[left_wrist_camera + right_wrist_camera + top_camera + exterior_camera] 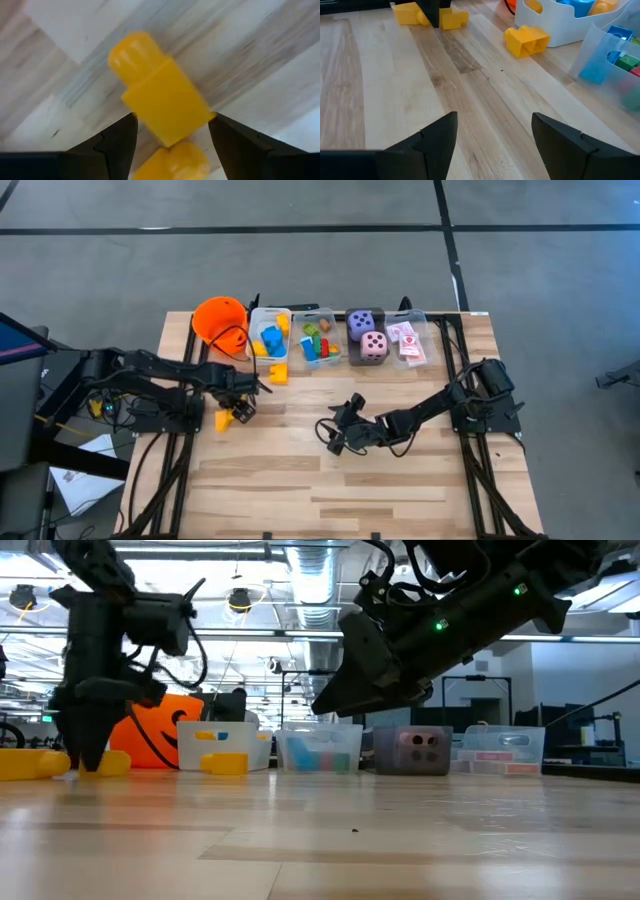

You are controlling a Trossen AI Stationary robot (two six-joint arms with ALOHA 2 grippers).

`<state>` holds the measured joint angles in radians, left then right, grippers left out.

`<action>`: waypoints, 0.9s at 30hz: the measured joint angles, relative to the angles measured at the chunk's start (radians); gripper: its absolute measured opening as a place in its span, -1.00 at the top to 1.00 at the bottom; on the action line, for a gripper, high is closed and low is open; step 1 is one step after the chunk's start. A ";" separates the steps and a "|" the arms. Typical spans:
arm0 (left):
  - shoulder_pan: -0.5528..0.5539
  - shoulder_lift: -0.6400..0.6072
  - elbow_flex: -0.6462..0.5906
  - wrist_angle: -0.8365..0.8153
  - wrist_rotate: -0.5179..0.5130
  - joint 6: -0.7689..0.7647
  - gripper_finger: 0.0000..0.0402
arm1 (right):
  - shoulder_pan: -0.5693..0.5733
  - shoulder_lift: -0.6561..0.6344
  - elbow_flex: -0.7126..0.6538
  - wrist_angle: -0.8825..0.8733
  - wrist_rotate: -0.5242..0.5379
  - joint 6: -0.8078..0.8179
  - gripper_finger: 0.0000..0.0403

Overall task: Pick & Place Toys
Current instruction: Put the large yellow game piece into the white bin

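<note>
Two yellow plastic blocks lie close together on the wooden table [400,480] at the left. My left gripper [240,406] stands over one of them, pointing down, part open; it also shows in the low view [85,762]. A third yellow block [278,373] lies in front of the bins. Other blocks fill two clear bins [270,336] [318,338]. The purple and pink dice [366,335] and the cards [408,343] sit in further bins. My right gripper [335,436] hovers open and empty over mid-table. My left gripper, part open, reaches for one yellow block's square part [200,117] with its two fingers, which come from above, point down and lie across the block. The block lies on the table, the other block close beside it.
An orange bucket [220,320] stands upright at the far left, next to the row of clear bins along the far edge. The near half of the table is bare wood. My right arm reaches in from the right edge.
</note>
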<state>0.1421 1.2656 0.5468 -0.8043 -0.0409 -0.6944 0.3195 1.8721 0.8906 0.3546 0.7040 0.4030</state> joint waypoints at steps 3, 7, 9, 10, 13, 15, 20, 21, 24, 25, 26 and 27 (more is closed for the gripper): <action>0.000 0.000 -0.034 0.035 0.003 -0.022 -0.16 | 0.000 0.000 0.000 0.000 0.000 -0.002 -0.24; 0.000 -0.003 -0.040 0.045 0.000 -0.068 -0.13 | -0.002 0.000 0.000 0.002 0.000 -0.002 -0.24; 0.000 -0.003 -0.040 0.053 -0.001 -0.104 -0.10 | -0.004 0.000 0.000 0.002 0.000 -0.002 -0.24; 0.000 -0.002 -0.040 0.055 -0.003 -0.124 -0.08 | -0.006 0.000 0.000 0.002 0.000 -0.001 -0.24; 0.000 -0.002 -0.041 0.060 -0.005 -0.196 -0.04 | -0.008 0.000 0.000 0.001 0.000 0.001 -0.24; 0.000 -0.002 -0.041 0.061 0.001 -0.232 -0.02 | -0.008 0.000 0.000 0.000 0.000 0.001 -0.24; 0.001 -0.002 -0.041 0.063 0.029 -0.259 0.02 | -0.008 0.000 0.000 -0.002 0.000 0.001 -0.24; 0.001 -0.002 -0.041 0.064 0.036 -0.260 0.02 | -0.008 0.000 0.000 -0.002 0.000 0.001 -0.24; 0.001 -0.008 -0.041 0.070 0.068 -0.262 0.02 | -0.008 0.000 0.000 -0.002 0.000 0.001 -0.24; 0.001 -0.012 -0.041 0.077 0.088 -0.262 0.02 | -0.008 0.000 0.000 -0.002 0.000 0.001 -0.24; 0.000 -0.017 -0.042 0.083 0.108 -0.265 0.01 | -0.008 0.000 0.000 -0.002 0.000 0.001 -0.24; -0.001 -0.027 -0.043 0.088 0.129 -0.269 0.01 | -0.008 0.000 0.000 -0.002 0.000 0.001 -0.24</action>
<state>0.1414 1.2384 0.5041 -0.7160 0.0885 -0.9631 0.3119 1.8721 0.8906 0.3527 0.7040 0.4038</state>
